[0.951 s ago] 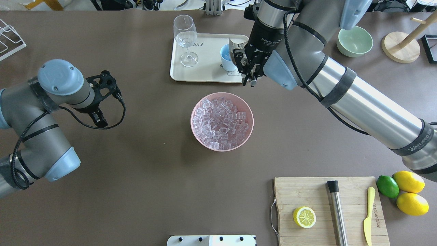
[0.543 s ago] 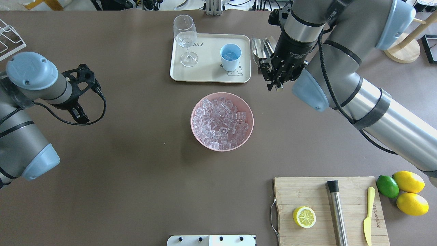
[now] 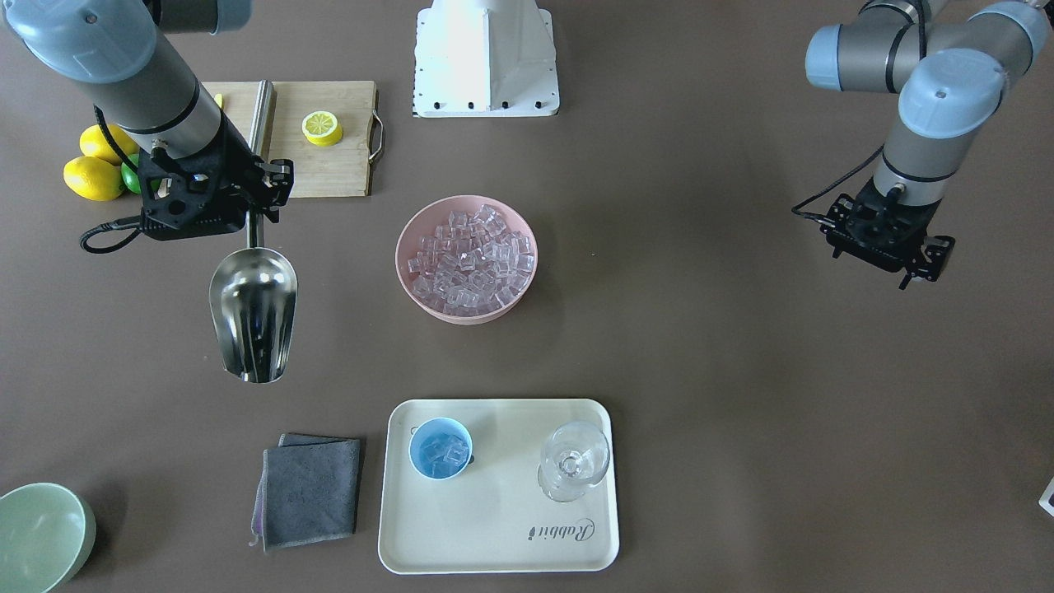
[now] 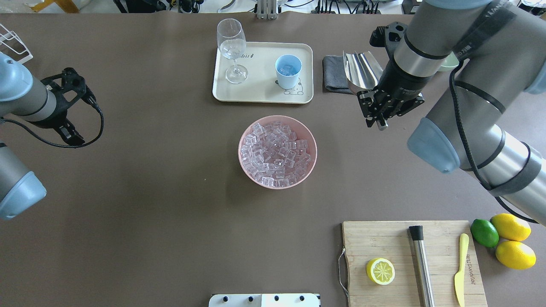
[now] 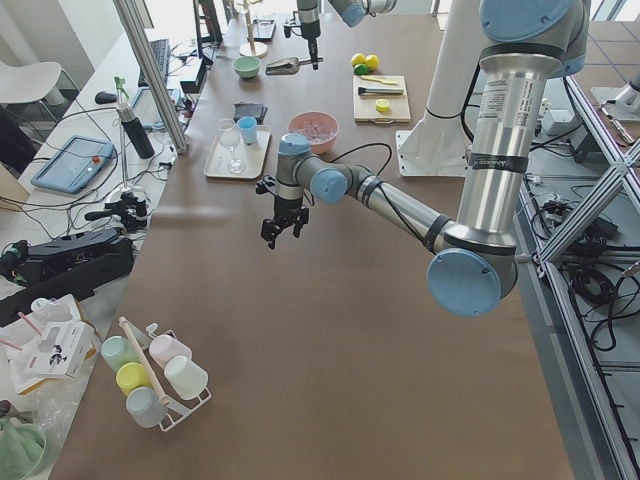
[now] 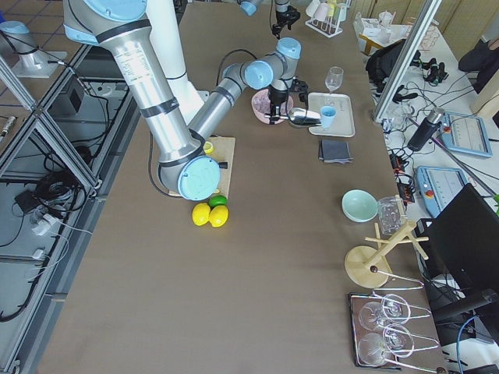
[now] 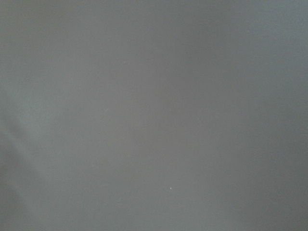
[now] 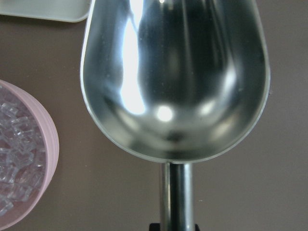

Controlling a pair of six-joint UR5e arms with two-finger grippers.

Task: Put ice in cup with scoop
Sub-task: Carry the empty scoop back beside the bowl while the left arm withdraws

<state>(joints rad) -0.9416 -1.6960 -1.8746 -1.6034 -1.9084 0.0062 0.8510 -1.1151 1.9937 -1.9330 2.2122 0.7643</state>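
The steel scoop (image 4: pixel 361 70) is empty, as the right wrist view (image 8: pixel 175 77) shows. My right gripper (image 4: pixel 379 117) is shut on its thin handle and holds it in the air to the right of the tray, trough over a grey cloth (image 4: pixel 332 72). In the front view the scoop (image 3: pixel 253 313) hangs left of the pink bowl. The light-blue cup (image 4: pixel 288 70) stands on the tray with a few ice cubes (image 3: pixel 445 450) inside. The pink bowl (image 4: pixel 313 140) at mid-table is full of ice (image 4: pixel 275 153). My left gripper (image 4: pixel 71 134) is open and empty at the far left.
The cream tray (image 4: pixel 260 91) also carries a clear stemmed glass (image 4: pixel 232 47). A pale-green bowl (image 3: pixel 41 535) sits beyond the cloth. A cutting board (image 4: pixel 384 238) at the near right holds a lemon half, a steel cylinder (image 4: pixel 420 264) and a yellow knife, with lemons and a lime beside it.
My right gripper has carried the scoop to the right, from over the cup to over the grey cloth. My left arm has drawn back to the left.
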